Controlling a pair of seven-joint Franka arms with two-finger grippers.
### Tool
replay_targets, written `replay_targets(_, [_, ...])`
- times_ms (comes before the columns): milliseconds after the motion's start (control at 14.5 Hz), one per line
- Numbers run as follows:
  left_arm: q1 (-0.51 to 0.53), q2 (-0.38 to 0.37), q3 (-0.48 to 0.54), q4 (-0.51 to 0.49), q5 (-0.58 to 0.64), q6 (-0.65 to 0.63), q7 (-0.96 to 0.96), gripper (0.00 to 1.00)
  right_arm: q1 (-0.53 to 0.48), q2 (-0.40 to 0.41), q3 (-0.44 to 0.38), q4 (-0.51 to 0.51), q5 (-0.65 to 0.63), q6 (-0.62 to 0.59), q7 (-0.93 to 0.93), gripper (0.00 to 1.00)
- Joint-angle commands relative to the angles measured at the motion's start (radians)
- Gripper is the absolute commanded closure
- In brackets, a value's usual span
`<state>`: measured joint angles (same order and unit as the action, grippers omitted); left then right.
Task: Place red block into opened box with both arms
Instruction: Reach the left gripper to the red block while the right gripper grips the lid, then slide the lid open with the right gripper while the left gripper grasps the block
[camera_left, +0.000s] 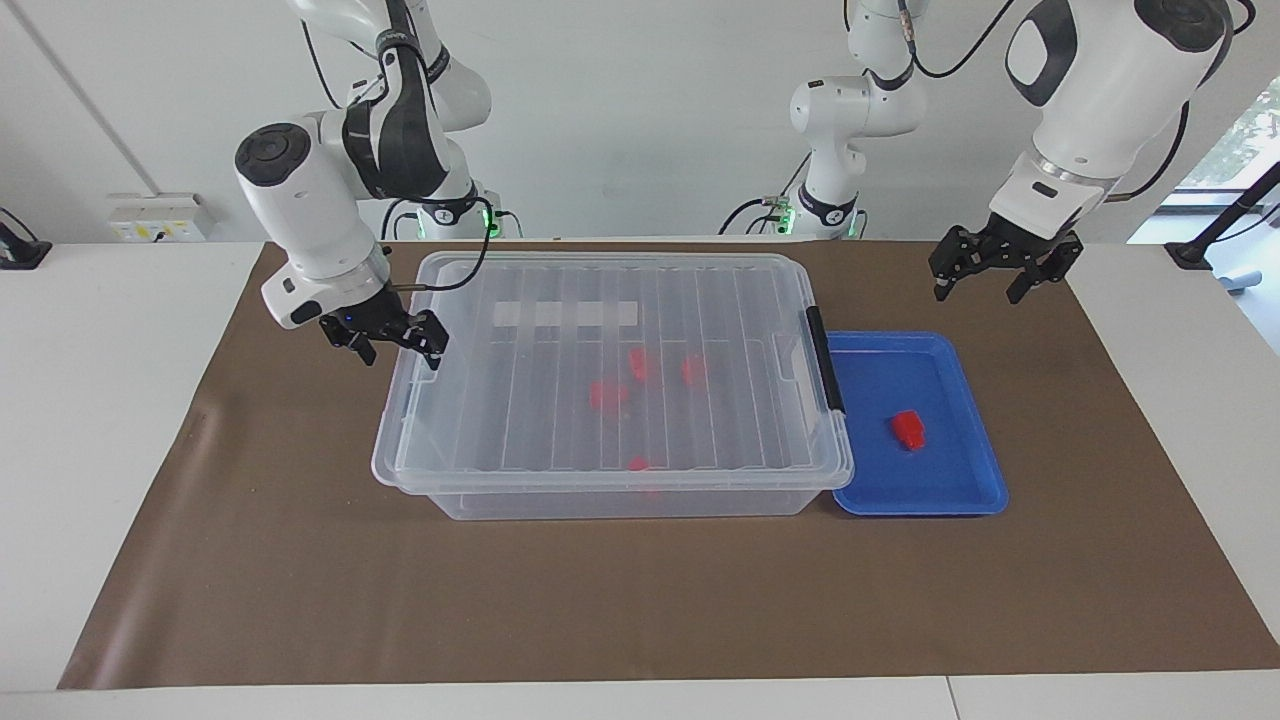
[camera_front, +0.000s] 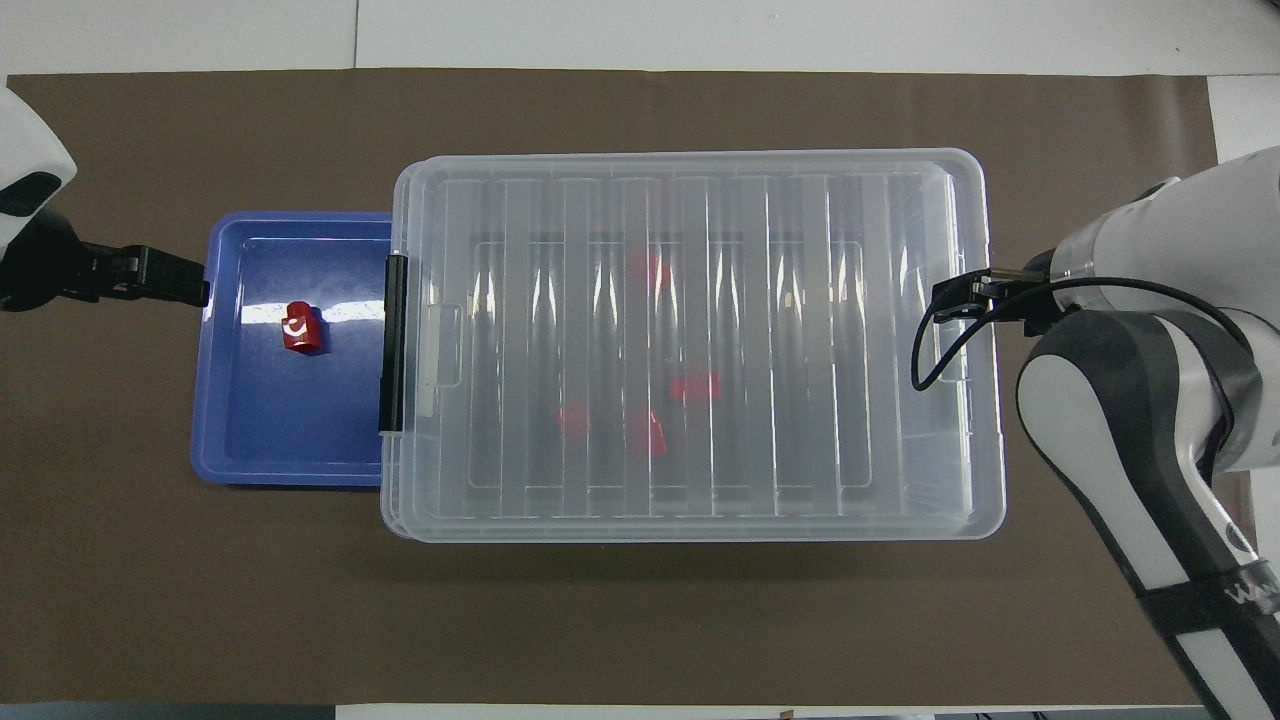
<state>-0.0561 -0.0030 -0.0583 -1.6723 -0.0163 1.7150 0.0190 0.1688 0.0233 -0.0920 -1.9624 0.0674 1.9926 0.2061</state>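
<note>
The red block (camera_left: 908, 428) (camera_front: 301, 329) lies in a shallow blue tray (camera_left: 960, 480) (camera_front: 280, 440). The clear box (camera_left: 600, 503) (camera_front: 700, 530) stands beside the tray with its ribbed lid (camera_left: 520, 400) lying flat on it. A black latch handle (camera_left: 826, 360) (camera_front: 393, 342) sits on the end next to the tray. Several red blocks show through the lid. My right gripper (camera_left: 398, 352) (camera_front: 955, 300) is open, low at the lid's edge at the right arm's end. My left gripper (camera_left: 976, 293) (camera_front: 185, 290) hangs open over the mat at the tray's edge.
A brown mat (camera_left: 640, 600) covers the table under the box and tray. My two white arms with green-lit bases (camera_left: 455, 215) stand at the robots' edge of the table. The right arm's forearm (camera_front: 1130, 470) reaches over the mat beside the box.
</note>
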Motion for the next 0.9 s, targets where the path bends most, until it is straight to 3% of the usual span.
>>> replay_targets(0, [0.012,-0.029,-0.005,-0.111,-0.013,0.113,0.016,0.01,-0.017,-0.033,0.006,-0.046,-0.008,0.028,-0.033,0.0])
replay_targets(345, [0.004,-0.017,-0.005,-0.311,-0.013,0.322,0.006,0.0,-0.07,-0.036,0.008,-0.061,-0.018,0.034,-0.137,0.0])
replay_targets(828, [0.001,0.112,-0.005,-0.455,-0.013,0.65,-0.099,0.0,-0.139,-0.037,0.005,-0.069,-0.018,0.052,-0.278,0.0])
